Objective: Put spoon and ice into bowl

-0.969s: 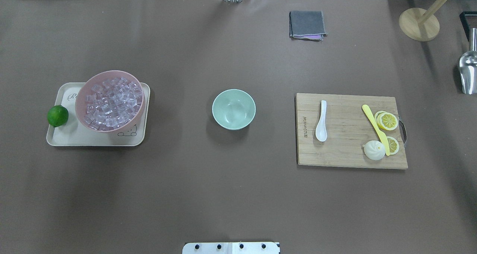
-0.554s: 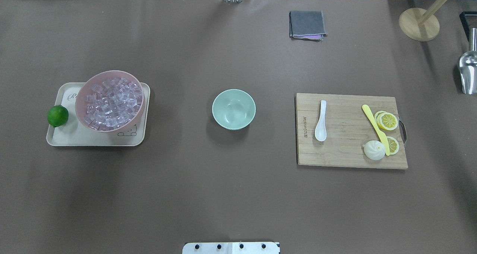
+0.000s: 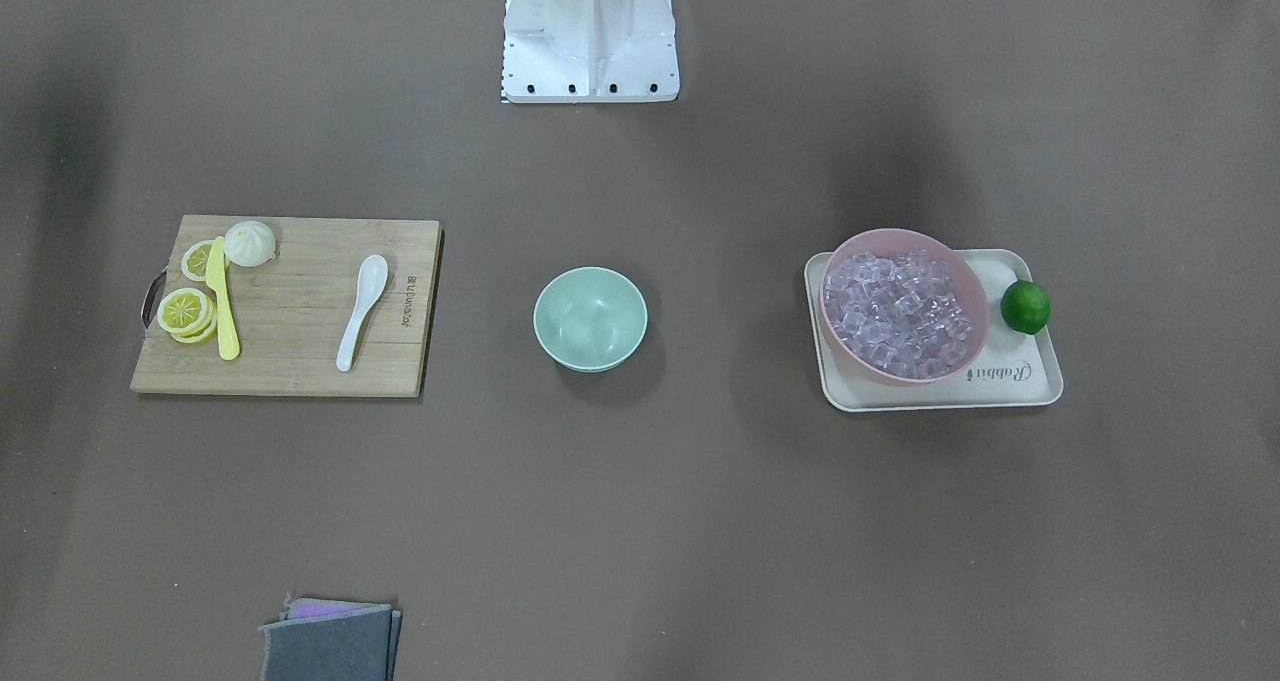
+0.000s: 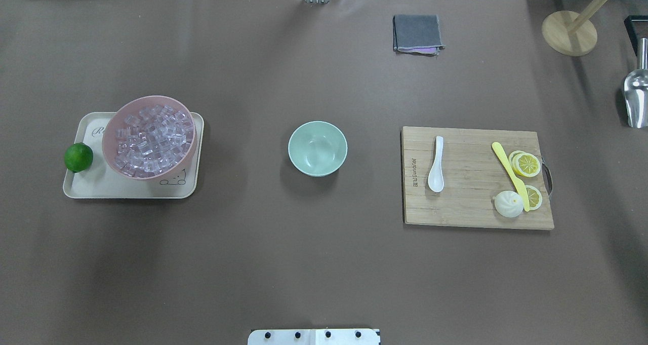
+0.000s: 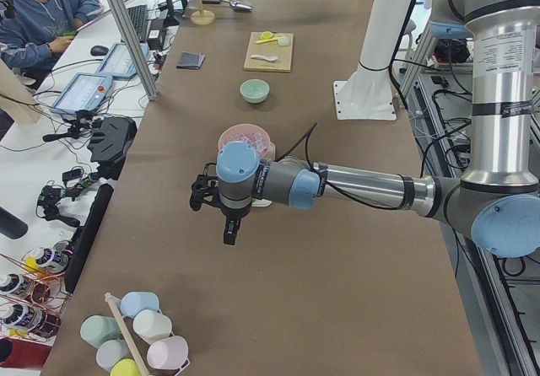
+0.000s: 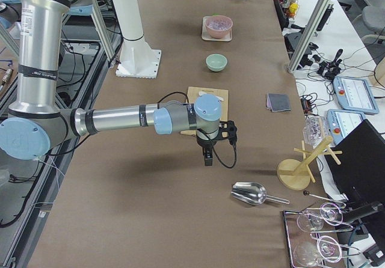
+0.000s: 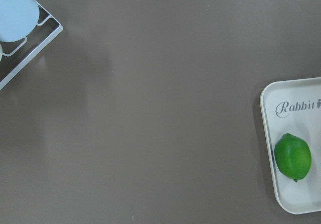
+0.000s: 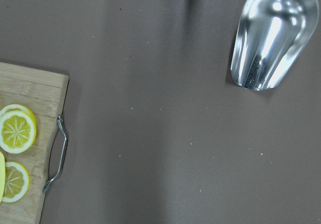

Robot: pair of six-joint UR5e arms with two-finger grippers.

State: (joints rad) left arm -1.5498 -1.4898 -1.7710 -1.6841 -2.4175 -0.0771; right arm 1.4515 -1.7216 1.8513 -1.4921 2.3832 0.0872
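The white spoon [image 4: 436, 167] lies on the wooden cutting board [image 4: 471, 208], scoop toward the robot. The empty mint-green bowl [image 4: 317, 148] stands mid-table. The clear ice cubes [image 4: 152, 140] fill the pink bowl [image 4: 105, 141] on the cream tray [image 4: 116, 189]. My left gripper [image 5: 229, 229] shows only in the exterior left view, over bare table beyond the tray's outer end. My right gripper [image 6: 208, 158] shows only in the exterior right view, over bare table beyond the board's outer end. I cannot tell whether either is open or shut.
A yellow knife [image 4: 509, 173], lemon slices [image 4: 527, 164] and a white bun [image 4: 508, 204] share the board. A lime [image 4: 78, 157] sits on the tray's edge. A grey cloth [image 4: 417, 33], a wooden stand [image 4: 569, 33] and a metal scoop [image 4: 636, 94] lie at the far right.
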